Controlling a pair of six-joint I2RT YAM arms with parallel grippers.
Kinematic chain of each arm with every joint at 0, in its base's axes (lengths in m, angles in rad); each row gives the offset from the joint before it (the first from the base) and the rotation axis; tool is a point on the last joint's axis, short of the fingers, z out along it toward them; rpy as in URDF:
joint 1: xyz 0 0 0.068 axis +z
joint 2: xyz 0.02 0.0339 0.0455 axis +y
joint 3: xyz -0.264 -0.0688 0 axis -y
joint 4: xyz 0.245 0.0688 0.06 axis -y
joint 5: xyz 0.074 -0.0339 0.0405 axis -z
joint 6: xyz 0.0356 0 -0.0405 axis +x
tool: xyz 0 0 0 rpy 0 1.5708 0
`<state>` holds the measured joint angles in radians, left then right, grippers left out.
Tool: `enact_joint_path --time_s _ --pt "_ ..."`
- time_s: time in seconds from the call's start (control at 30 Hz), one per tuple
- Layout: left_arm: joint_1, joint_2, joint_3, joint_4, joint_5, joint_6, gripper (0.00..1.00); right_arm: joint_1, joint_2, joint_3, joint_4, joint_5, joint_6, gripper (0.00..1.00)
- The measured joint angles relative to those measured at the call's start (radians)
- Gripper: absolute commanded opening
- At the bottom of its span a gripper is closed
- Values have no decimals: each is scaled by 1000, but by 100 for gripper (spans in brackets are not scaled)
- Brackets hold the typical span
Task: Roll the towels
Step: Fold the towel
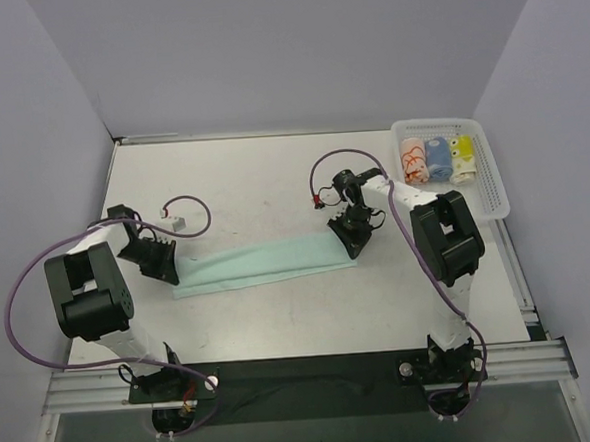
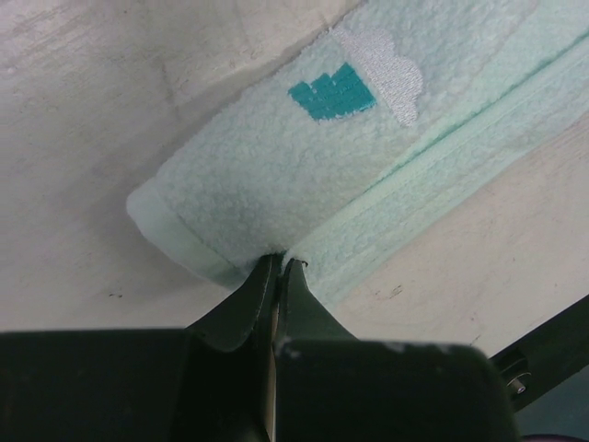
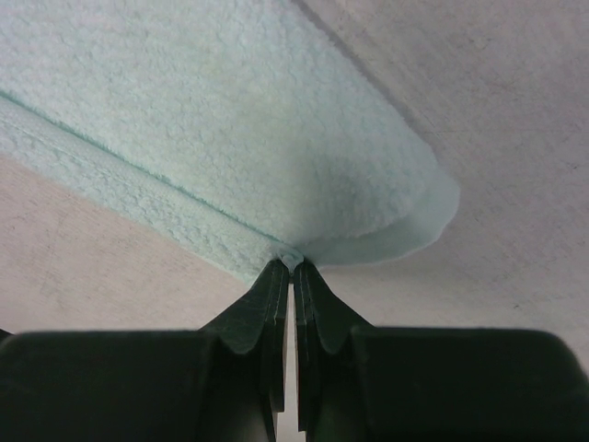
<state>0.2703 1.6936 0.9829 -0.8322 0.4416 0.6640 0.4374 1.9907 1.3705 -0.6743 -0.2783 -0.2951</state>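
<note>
A pale mint-green towel (image 1: pixel 262 262) lies folded into a long narrow strip across the middle of the table. My left gripper (image 1: pixel 168 273) is shut on the strip's left end; in the left wrist view the towel (image 2: pixel 304 166) shows a teal and white embroidered patch, and the gripper (image 2: pixel 281 265) pinches its edge. My right gripper (image 1: pixel 354 243) is shut on the strip's right end; in the right wrist view the gripper (image 3: pixel 293 267) pinches the edge of the towel (image 3: pixel 212 120). Three rolled towels, white with orange (image 1: pixel 414 160), blue (image 1: pixel 437 156) and yellow (image 1: pixel 460 158), lie in the basket.
A white slotted plastic basket (image 1: pixel 492 186) stands at the table's back right corner. A small white box (image 1: pixel 174 223) with a purple cable is mounted on my left gripper. Purple cables loop from both arms.
</note>
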Motion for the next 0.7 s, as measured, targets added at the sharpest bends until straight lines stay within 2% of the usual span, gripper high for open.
enact_joint_path --time_s 0.13,0.4,0.5,0.7 --pt "-1 -2 42 -2 4 -4 0 -10 -2 17 -1 0 3 0" --pt "-1 -45 220 -2 57 -25 0 -61 -12 180 12 0 6 0" --pt "-1 -79 204 -2 68 -14 0 -63 -36 174 11 0 0 0" --pt "-1 -126 49 -5 68 45 0 -63 -52 94 15 -1 -18 0"
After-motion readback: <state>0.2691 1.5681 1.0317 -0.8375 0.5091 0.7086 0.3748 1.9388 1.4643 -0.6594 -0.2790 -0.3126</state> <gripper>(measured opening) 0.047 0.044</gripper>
